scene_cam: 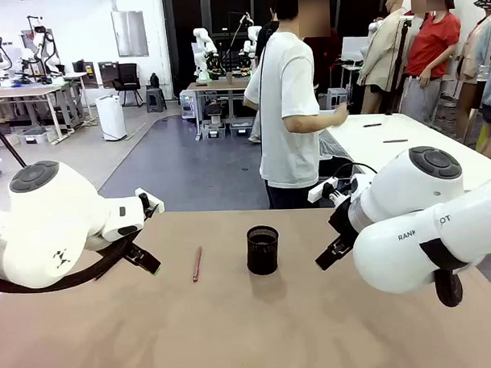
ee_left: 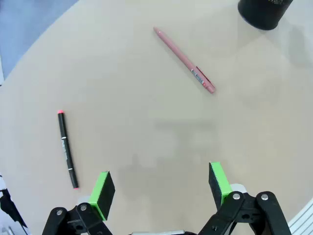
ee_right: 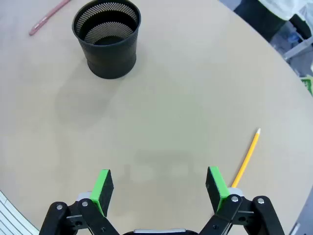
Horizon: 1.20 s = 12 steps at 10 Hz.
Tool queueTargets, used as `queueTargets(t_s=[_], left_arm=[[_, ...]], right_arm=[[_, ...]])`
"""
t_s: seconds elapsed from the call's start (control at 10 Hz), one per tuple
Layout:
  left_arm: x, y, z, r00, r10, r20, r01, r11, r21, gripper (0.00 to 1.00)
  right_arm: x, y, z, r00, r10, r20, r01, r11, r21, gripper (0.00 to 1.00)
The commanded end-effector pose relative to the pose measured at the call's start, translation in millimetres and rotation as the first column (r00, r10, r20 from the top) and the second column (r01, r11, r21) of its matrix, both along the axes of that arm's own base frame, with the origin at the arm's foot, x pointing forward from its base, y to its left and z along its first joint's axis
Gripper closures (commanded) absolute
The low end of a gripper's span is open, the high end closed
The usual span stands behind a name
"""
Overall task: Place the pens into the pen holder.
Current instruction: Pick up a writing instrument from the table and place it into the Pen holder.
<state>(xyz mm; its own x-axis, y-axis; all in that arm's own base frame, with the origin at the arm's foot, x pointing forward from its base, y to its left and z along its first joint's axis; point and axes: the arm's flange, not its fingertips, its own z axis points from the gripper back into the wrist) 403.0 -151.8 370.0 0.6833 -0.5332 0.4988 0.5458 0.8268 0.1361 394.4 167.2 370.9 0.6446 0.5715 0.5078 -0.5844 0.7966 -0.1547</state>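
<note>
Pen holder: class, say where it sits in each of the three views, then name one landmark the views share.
Front view: holder upright at mid-table, between the two arms.
Left wrist view: holder in the top right corner, cut by the edge.
Right wrist view: holder upper left, whole, mouth visible.
Shared landmark: the reddish pen lying beside it.

Your colours, set against the plain beige counter (scene_cam: 259, 337).
You have a black mesh pen holder (ee_right: 111, 61), a dusty-pink pen (ee_left: 184, 67) with a small white label, a black pen (ee_left: 67, 148) with red tips, and a yellow pencil (ee_right: 247, 156); the left pincer (ee_left: 161, 188) and right pincer (ee_right: 159, 188) are black with bright green pads (ee_left: 102, 188), on white arms (scene_cam: 37, 223).
</note>
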Motion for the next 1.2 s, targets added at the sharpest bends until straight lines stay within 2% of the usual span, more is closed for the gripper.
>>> queueTargets(t_s=[0.0, 1.1], left_arm=[[0.0, 0.0, 0.1, 1.000, 0.000, 0.000, 0.000, 1.000, 0.000, 0.00], [0.0, 0.0, 0.1, 1.000, 0.000, 0.000, 0.000, 1.000, 0.000, 0.00]], right_arm=[[0.0, 0.0, 0.0, 1.000, 0.000, 0.000, 0.000, 1.000, 0.000, 0.00], [0.0, 0.0, 0.0, 1.000, 0.000, 0.000, 0.000, 1.000, 0.000, 0.00]])
